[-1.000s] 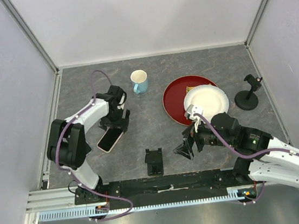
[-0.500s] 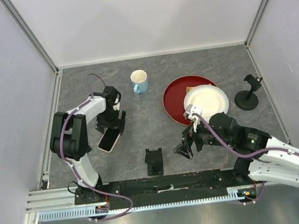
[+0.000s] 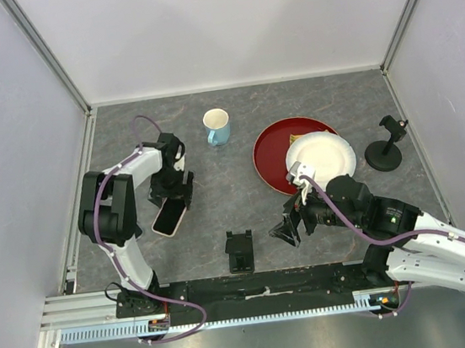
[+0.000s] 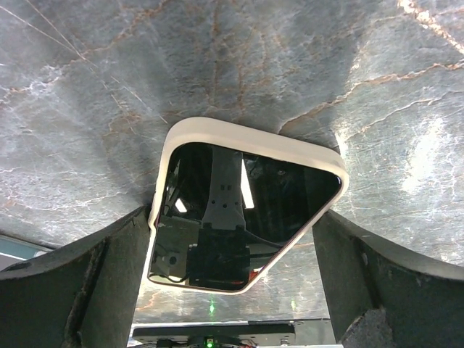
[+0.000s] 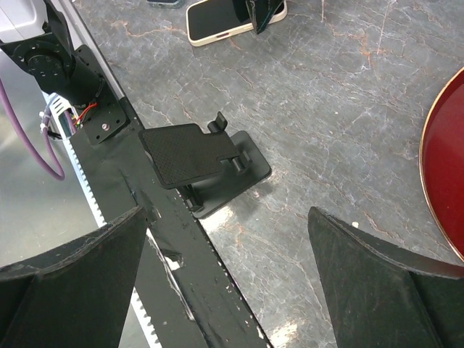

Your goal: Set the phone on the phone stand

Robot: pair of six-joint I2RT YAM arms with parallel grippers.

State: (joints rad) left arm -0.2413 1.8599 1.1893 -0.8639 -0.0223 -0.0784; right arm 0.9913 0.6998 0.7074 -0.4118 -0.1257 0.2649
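Observation:
The phone [image 3: 170,219], dark screen up in a pale cream case, lies flat on the grey table at the left. My left gripper [image 3: 174,197] hangs over its far end, jaws open, one finger on each side of the phone [image 4: 243,210]; I cannot tell if they touch it. The small black folding phone stand [image 3: 240,250] sits at the near edge in the middle and shows in the right wrist view [image 5: 197,160]. My right gripper [image 3: 290,230] is open and empty, raised, just right of the stand. The phone also shows at the top of that view [image 5: 217,19].
A blue mug [image 3: 217,126] stands at the back. A white plate [image 3: 321,156] lies on a red plate [image 3: 274,153] to the right. A black round-base pole stand [image 3: 385,151] is at far right. The black rail [image 5: 167,246] runs along the near edge.
My left gripper has come down slightly over the phone's far end. The phone has turned slightly; the stand and the right arm have not moved.

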